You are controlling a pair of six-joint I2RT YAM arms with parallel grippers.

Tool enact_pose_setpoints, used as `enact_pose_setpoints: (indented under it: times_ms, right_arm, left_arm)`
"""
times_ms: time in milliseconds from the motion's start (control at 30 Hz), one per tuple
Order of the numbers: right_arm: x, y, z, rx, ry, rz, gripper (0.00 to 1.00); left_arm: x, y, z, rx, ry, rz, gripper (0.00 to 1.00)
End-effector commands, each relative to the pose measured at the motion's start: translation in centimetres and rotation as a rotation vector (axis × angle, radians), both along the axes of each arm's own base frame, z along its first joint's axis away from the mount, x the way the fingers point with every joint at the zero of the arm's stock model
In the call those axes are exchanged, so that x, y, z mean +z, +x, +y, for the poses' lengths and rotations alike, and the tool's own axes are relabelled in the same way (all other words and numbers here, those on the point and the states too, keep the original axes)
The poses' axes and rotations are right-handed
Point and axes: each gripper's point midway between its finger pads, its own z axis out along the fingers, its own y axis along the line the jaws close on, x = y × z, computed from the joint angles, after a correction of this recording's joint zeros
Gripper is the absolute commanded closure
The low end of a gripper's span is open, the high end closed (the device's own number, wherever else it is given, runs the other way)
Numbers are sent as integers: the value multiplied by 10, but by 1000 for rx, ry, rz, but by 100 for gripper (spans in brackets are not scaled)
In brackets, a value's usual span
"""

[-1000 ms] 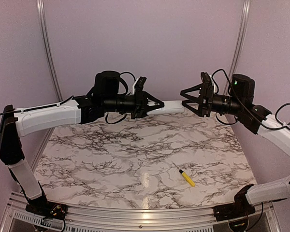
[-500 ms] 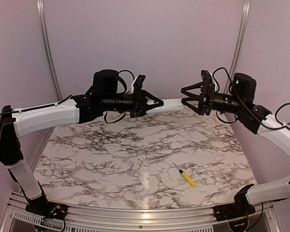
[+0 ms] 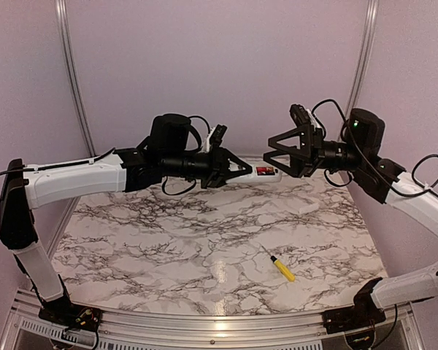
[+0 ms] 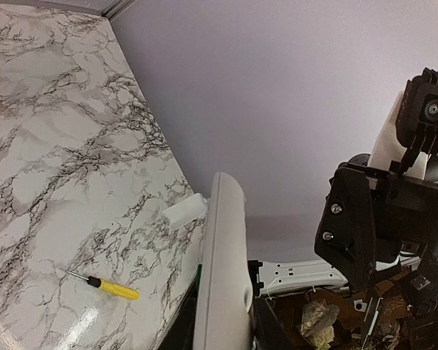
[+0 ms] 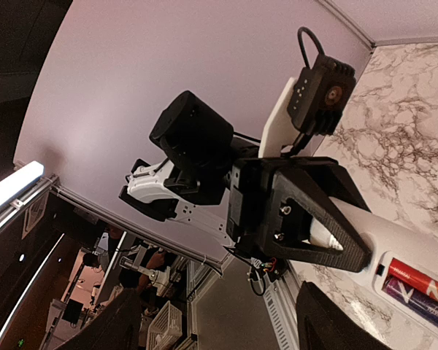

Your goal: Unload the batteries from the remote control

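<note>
My left gripper (image 3: 242, 168) is shut on the white remote control (image 3: 270, 174) and holds it level in the air over the back of the table. The remote's battery recess is uncovered, and a red and a purple battery lie in it. In the right wrist view the remote (image 5: 405, 244) shows one red cell (image 5: 421, 281) with a darker cell beside it. My right gripper (image 3: 269, 150) is open and empty, just above the remote's free end. In the left wrist view the remote (image 4: 223, 277) is edge-on between my left gripper's (image 4: 230, 327) jaws.
A yellow-handled screwdriver (image 3: 281, 267) lies on the marble table (image 3: 168, 240) at front right. A small white piece (image 4: 184, 211), probably the battery cover, is falling toward the table near the back. Lilac walls close in the back and sides.
The remote's battery recess has come uncovered, so the batteries now show. My right gripper has come off the remote's end and now sits above it.
</note>
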Motion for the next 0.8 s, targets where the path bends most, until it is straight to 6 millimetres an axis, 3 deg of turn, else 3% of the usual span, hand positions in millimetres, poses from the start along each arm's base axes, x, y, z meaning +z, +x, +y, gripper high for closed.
enact_pose_setpoints:
  times_ms: [0, 367, 567, 767]
  right_arm:
    - [2, -3, 3, 28, 2, -5, 30]
    - [-6, 3, 4, 12, -42, -9, 30]
    - [-25, 11, 1, -41, -136, -2, 29]
    - [-46, 18, -11, -109, -263, -5, 26]
  left_arm:
    - [-2, 8, 3, 47, 22, -34, 100]
    - [-14, 13, 13, 98, 69, -43, 100]
    - [-31, 6, 19, 84, 110, -18, 100]
    - [-63, -8, 35, 78, 159, 24, 100]
